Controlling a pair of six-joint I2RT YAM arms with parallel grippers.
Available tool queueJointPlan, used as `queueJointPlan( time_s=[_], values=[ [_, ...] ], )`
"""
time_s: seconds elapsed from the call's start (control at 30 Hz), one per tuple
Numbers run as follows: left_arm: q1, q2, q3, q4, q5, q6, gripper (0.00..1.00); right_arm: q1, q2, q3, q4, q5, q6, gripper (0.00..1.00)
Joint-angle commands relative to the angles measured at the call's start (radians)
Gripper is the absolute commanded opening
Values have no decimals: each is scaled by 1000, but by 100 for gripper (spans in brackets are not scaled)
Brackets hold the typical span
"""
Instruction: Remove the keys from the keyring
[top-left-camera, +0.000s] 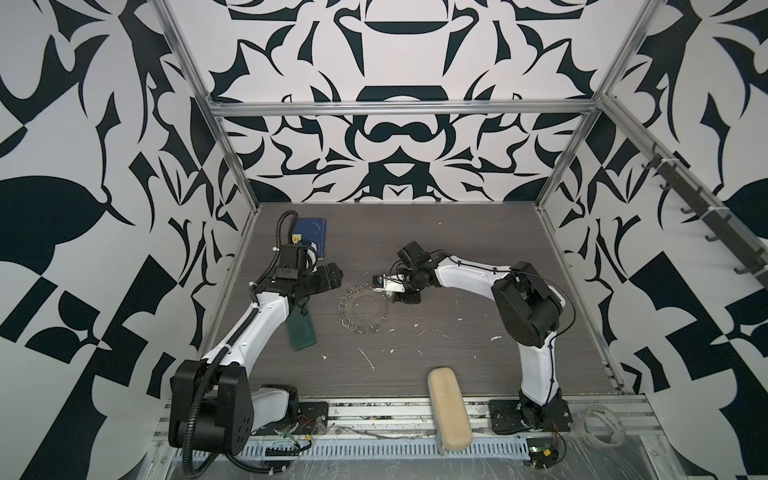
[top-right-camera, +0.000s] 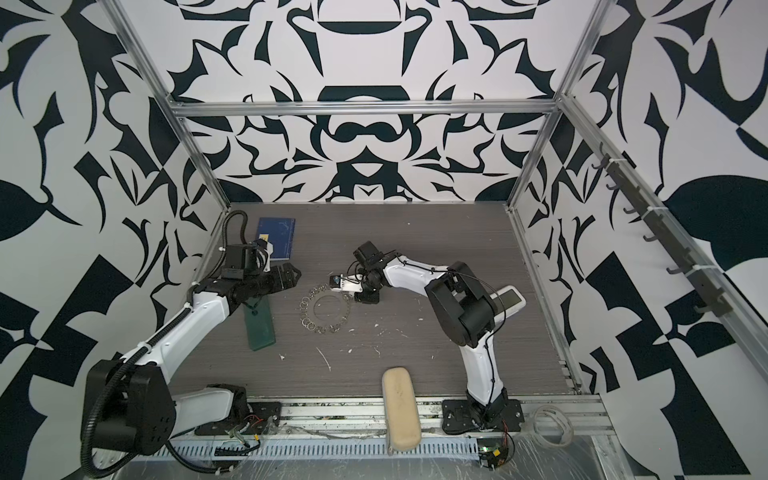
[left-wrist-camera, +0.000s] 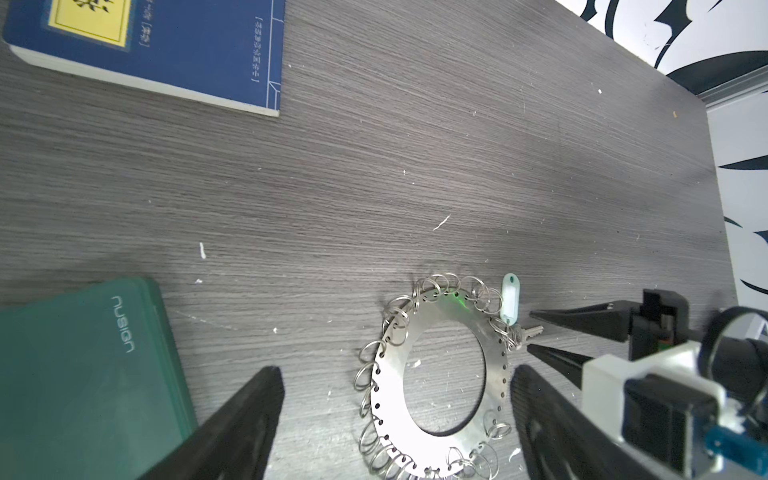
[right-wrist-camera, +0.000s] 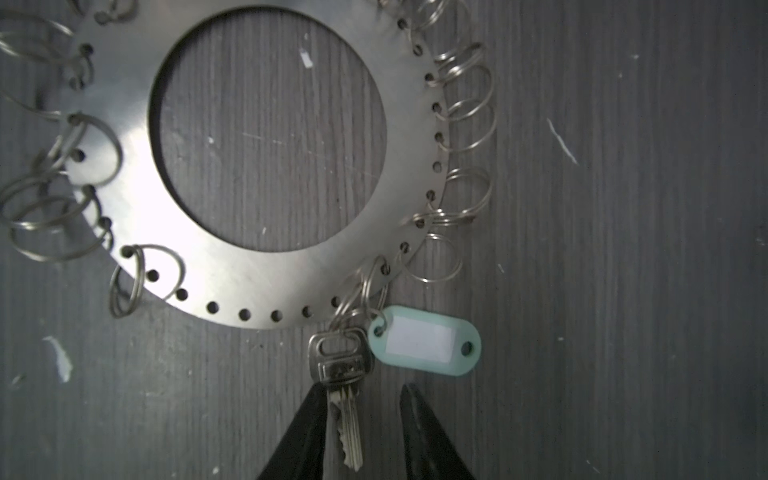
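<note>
Grasp step. Found keys (right-wrist-camera: 338, 365) hooked to keyring (right-wrist-camera: 124, 216) edge, flat on tabletop (right-wrist-camera: 623, 249). Saw right gripper (right-wrist-camera: 365, 388) spread astride the blade (right-wrist-camera: 349, 428), pinching nothing; left gripper (left-wrist-camera: 395, 370) spread wide nearby. Next, probably: pinch blade, work off small ring (right-wrist-camera: 353, 299).

Robot lab cell: alu frame (top-left-camera: 399, 109), b&w patterned walls (top-left-camera: 83, 124), grey benchtop (top-left-camera: 457, 232), L arm (top-left-camera: 266, 316) + R arm (top-left-camera: 465, 270) bolted down.

The flat round metal keyring (right-wrist-camera: 232, 286) gleams bright silver, dotted with dark holes along its rim. The small metal keys (right-wrist-camera: 338, 365) are duller silver. The oval plastic tag (right-wrist-camera: 465, 365) is pale mint with a white label (right-wrist-camera: 419, 336). The wood-grain tabletop (left-wrist-camera: 415, 166) is dark grey, flecked white.
</note>
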Motion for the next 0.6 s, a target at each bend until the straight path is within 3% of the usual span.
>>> queueJointPlan(
  time_s=[0.0, 0.57],
  values=[
    [-2, -11, -14, -20, 4, 2, 90, 1, -46, 65, -39, -53, 45, 34],
    [-2, -19, -17, -21, -2, -1, 90, 13, 9, 91, -36, -20, -15, 31]
  ],
)
